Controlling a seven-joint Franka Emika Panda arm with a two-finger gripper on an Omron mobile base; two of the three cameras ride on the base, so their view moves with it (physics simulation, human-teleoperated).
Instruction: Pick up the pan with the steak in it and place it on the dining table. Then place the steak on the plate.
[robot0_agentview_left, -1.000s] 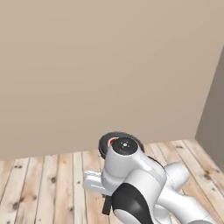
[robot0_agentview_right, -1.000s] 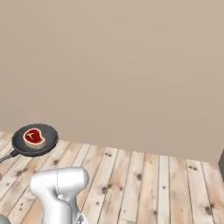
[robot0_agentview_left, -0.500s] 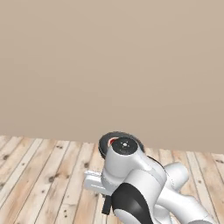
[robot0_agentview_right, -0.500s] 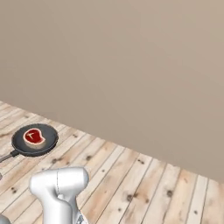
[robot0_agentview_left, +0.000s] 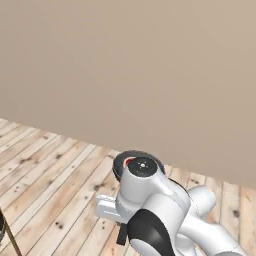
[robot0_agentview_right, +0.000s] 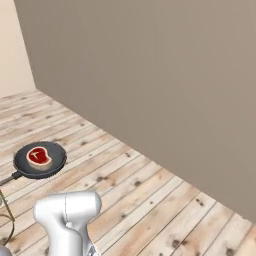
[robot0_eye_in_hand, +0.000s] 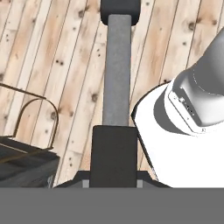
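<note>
While carried above the wooden floor (robot0_agentview_right: 150, 200), the pan (robot0_agentview_right: 40, 160) is recorded as a small round black item held level by its long straight handle (robot0_eye_in_hand: 117, 70), with the steak (robot0_agentview_right: 39, 156) lying flat inside near the middle, red at the centre and pale at the rim. In the left base view the pan's rim (robot0_agentview_left: 131, 156) is seen just behind the arm's upper joint, with a sliver of red showing. The pincer (robot0_eye_in_hand: 113, 175) is closed on the near end of the handle, as seen in the hand view, the handle running straight away from the fingers toward the pan body. A plain beige wall (robot0_agentview_left: 125, 75) is noted beyond the floor; a dark wire-framed object (robot0_eye_in_hand: 26, 148) is noted at the left edge of the hand view, its identity unclear. The dining table and the plate cannot be located from here. The step in hand is judged to be transport toward the table: the pan should be kept level and turns taken gently, so that the steak is not slid against the rim, and the grip should be kept firm against the leverage of the pan.
</note>
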